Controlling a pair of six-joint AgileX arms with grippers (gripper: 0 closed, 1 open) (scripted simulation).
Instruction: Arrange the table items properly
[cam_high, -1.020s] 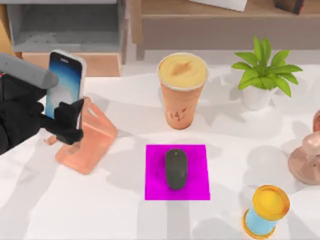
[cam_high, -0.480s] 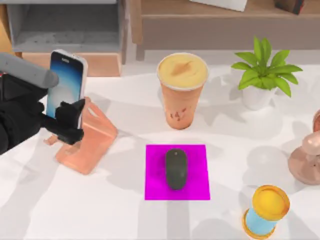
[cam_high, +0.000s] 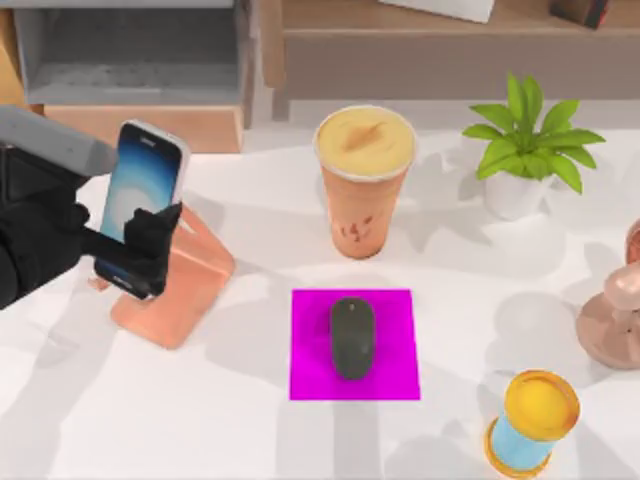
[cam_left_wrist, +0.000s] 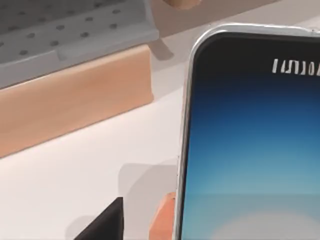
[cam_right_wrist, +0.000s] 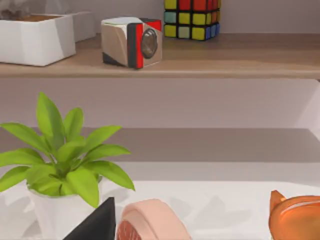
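Observation:
My left gripper (cam_high: 141, 254) at the table's left is open around the lower part of the smartphone (cam_high: 148, 185), whose blue-white screen is lit. The phone leans to the right on the salmon phone stand (cam_high: 190, 288). Up close in the left wrist view are the smartphone (cam_left_wrist: 250, 150), an edge of the stand (cam_left_wrist: 163, 220) and one dark fingertip (cam_left_wrist: 102, 228). The dark grey mouse (cam_high: 352, 337) lies on a magenta mat (cam_high: 310, 382) at the centre. The orange cup (cam_high: 364, 190) stands upright behind the mat. The right wrist view holds one dark fingertip (cam_right_wrist: 95, 225) of my right gripper.
A potted plant (cam_high: 525, 150) stands at the back right, also close in the right wrist view as the plant (cam_right_wrist: 65, 165). A yellow-topped blue cylinder (cam_high: 530, 420) is at the front right, a copper-pink object (cam_high: 610, 320) at the right edge. Shelves (cam_high: 420, 45) line the back.
The smartphone has tipped to the right and shifted slightly that way with my left gripper, onto the stand. Mouse, cup and the rest have stayed put.

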